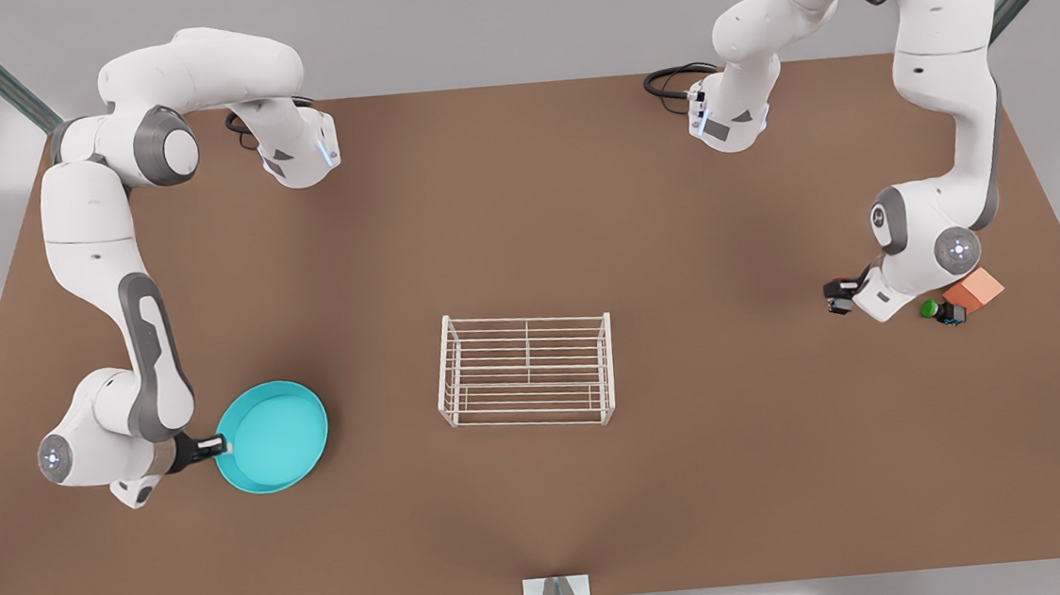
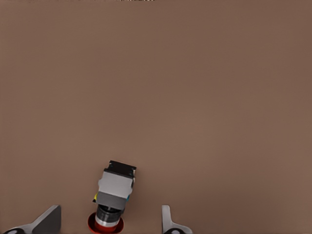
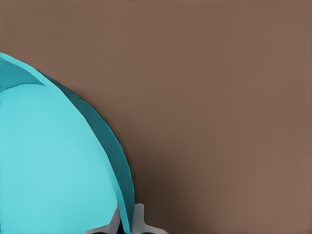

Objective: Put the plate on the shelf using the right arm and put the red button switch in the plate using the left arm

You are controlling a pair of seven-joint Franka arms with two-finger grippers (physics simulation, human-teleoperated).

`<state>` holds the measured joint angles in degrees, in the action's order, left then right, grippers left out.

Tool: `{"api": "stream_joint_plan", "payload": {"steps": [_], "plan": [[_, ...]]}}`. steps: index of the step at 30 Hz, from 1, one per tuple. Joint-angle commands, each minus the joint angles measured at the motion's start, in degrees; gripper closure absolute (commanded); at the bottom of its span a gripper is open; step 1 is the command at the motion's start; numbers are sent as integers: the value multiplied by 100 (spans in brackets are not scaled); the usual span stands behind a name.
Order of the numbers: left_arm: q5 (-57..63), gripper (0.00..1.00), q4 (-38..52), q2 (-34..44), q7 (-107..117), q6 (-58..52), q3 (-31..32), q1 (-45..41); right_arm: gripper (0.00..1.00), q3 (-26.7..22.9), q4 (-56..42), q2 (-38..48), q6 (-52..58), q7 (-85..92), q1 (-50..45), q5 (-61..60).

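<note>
Plate (image 1: 271, 437) level; switch (image 2: 113, 195) lies sideways.

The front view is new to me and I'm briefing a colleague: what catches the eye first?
The teal plate at the front view's lower left stands out, its rim pinched by the right end effector. The white wire shelf sits mid-table, nothing on it. At the front view's right, the left end effector brackets the red button switch, fingers apart, beside a green-capped switch and orange block.

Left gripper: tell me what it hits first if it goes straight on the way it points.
The left gripper would meet the red button switch first: it lies between the open fingers. Beyond it, bare table. How close the fingers are is unclear.
</note>
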<state>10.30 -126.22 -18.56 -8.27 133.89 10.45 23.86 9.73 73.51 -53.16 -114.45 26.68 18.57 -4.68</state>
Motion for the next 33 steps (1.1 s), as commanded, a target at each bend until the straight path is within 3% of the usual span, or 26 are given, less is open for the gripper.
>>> {"api": "stream_joint_plan", "payload": {"steps": [1,8,15,23,27,31,33], "plan": [[77,0,1,-52,-571,357,1,4,82,2,-21,51,45,373,6,28],[148,0,-69,-359,-579,718,-8,92,82,73,-170,587,1020,267,23,11],[148,0,-174,-509,-588,1025,-26,171,82,978,-249,1537,1943,-1077,-12,63],[148,0,-245,-570,-597,1201,-52,171,81,1101,76,2292,2286,-2167,-1339,617],[157,22,-254,-570,-606,1210,-52,171,81,1101,67,2416,2330,-3555,-2112,942],[157,24,-289,-570,-606,1289,-61,180,81,1092,41,2372,2032,-5190,-2657,934],[157,36,-289,-570,-606,1289,-70,172,81,1092,41,2337,1821,-5894,-2965,942]]}}
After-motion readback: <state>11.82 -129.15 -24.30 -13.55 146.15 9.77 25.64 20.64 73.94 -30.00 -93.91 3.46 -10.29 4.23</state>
